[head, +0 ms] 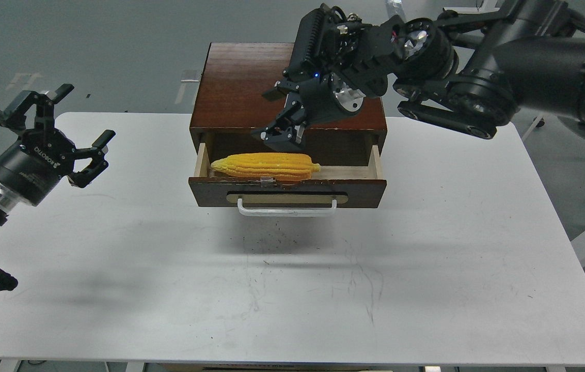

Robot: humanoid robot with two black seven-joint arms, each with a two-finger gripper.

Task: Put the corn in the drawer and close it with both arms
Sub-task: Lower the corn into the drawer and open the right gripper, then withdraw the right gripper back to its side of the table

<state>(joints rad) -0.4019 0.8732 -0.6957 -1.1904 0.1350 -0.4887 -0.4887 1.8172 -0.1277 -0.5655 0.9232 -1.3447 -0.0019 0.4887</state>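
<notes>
Overhead, scuffed white table (292,289), seemingly grey floor (91,46) behind

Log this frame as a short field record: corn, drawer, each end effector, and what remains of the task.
corn: bright yellow plastic-looking corn cob, lying lengthwise inside the drawer
drawer: dark brown wooden drawer with white bar handle, pulled open
left end effector: open, empty, above the white table, left of the cabinet
right end effector: above the corn, not holding it; finger state unclear
remaining: closing the drawer
</notes>
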